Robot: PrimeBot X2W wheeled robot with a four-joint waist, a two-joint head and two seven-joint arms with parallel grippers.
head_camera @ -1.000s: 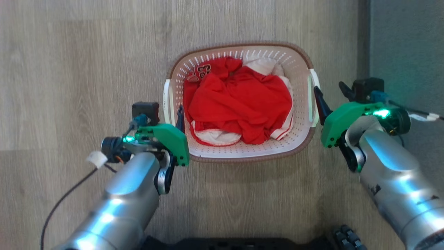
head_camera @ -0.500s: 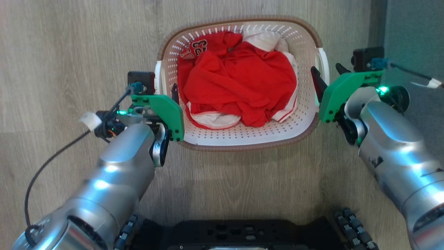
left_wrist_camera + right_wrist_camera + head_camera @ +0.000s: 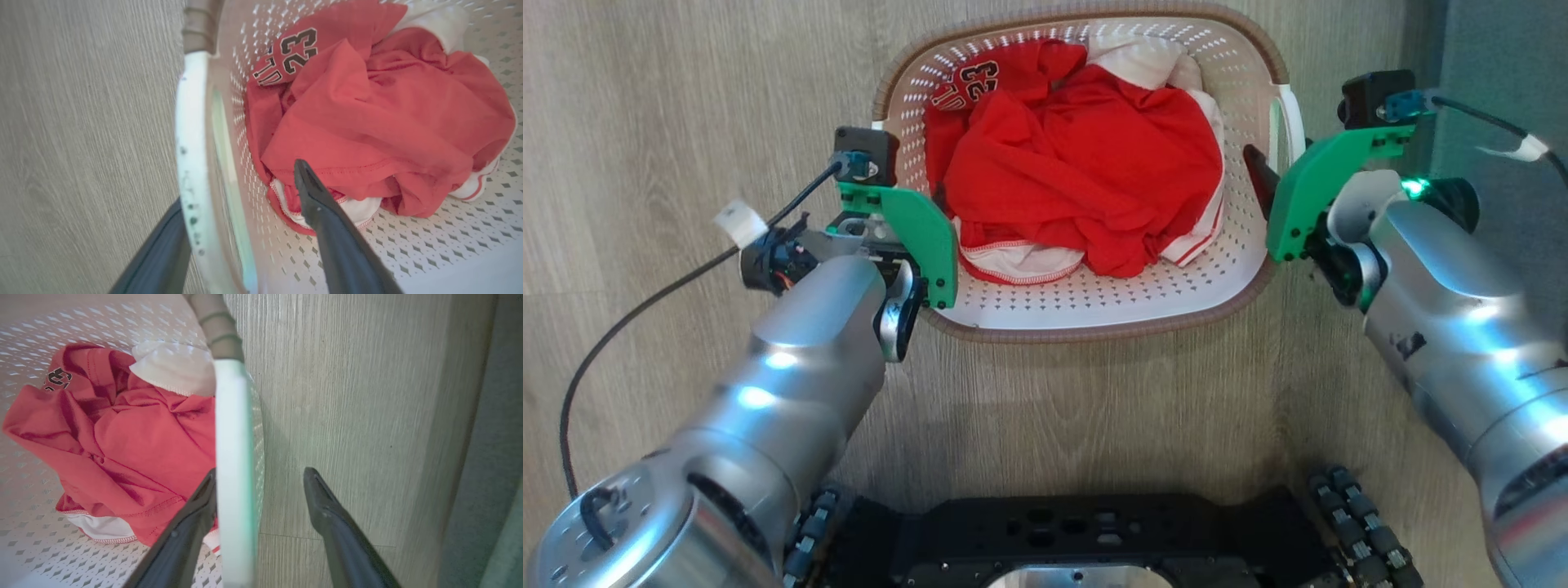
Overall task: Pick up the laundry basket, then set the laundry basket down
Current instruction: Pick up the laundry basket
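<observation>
The laundry basket (image 3: 1094,331) is white and perforated with a brown rim, and stands on the wooden floor at the top centre of the head view. Red-and-white clothes (image 3: 1086,155) fill it. My left gripper (image 3: 907,192) is open astride the left handle (image 3: 190,143), with one finger (image 3: 318,204) inside over the clothes (image 3: 367,122) and the other outside. My right gripper (image 3: 260,473) is open astride the right handle (image 3: 231,437), with one finger against its inner side and one finger (image 3: 327,510) outside over the floor. Neither pair of jaws clamps a handle.
My dark wheeled base (image 3: 1078,539) lies along the bottom edge of the head view. A grey-green wall or panel (image 3: 1503,65) runs close along the right, just beyond the right wrist. A black cable (image 3: 645,302) trails from the left wrist.
The whole head view has shifted: basket and arms now sit higher and look larger, and more of my base shows. Both grippers stay open astride the handles.
</observation>
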